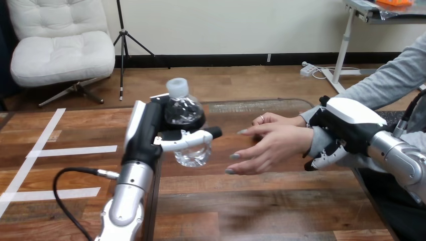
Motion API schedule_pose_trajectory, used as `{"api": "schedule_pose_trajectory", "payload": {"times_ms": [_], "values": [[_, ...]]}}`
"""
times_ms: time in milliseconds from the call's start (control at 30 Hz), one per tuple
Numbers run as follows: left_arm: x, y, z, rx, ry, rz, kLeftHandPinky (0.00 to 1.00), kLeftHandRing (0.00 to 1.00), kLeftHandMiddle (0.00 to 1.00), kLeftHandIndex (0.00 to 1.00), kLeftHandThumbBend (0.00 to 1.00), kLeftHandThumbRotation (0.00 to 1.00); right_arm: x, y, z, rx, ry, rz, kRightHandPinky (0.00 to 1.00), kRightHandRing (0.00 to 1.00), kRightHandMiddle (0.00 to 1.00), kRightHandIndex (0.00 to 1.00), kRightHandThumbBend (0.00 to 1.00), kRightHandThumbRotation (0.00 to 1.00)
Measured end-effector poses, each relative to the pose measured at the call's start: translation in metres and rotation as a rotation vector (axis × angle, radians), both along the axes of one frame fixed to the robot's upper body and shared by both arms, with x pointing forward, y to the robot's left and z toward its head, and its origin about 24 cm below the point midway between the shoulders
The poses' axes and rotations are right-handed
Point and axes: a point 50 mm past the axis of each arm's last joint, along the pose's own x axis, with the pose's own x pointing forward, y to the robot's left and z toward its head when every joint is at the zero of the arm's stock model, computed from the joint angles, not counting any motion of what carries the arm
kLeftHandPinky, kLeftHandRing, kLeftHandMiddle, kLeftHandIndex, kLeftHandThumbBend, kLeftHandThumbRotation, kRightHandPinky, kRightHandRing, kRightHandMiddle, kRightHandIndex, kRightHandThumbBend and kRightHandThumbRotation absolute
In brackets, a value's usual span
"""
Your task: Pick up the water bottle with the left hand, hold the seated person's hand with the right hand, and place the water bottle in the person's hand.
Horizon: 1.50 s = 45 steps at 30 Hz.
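You are working the handover step; judging by how things are lying, the pick-up is done and the placing is not. Your left hand [149,131] is carrying the clear water bottle [184,111] above the wooden table [261,201]. Its fingers are wrapping the bottle's far side and its thumb is crossing the near side, so it is clamping the bottle round the middle. The bottle is standing roughly upright, its white cap [177,88] leaning a little toward the view's left.

Your right hand [347,120] is sitting on the person's wrist [315,139], at the cuff of the grey sleeve. Its white-shelled back is lying over the top and its fingers are curling underneath, so it is reading as closed round the wrist. The person's hand [275,143] is reaching toward the bottle with its fingers straight and slightly spread; the fingertips are near the bottle but not touching it. You cannot tell how far the palm is turning upward.

The next move is calling for a short carry to the view's right, bringing the bottle's body against the person's palm, while the right hand is steadying the wrist. In my judgement you should be loosening the left hand only once the person's fingers are closing round the bottle; otherwise it is likely to drop to the table.
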Motion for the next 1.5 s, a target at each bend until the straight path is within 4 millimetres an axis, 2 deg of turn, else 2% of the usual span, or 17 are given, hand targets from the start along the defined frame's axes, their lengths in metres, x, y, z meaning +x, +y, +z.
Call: {"api": "schedule_pose_trajectory", "payload": {"times_ms": [1500], "values": [[0.007, -0.045, -0.008, -0.082, 0.036, -0.128, 0.29, 0.34, 0.39, 0.39, 0.85, 0.0, 0.002, 0.011, 0.001, 0.02, -0.01, 0.048, 0.18, 0.21, 0.26, 0.27, 0.75, 0.0]]}}
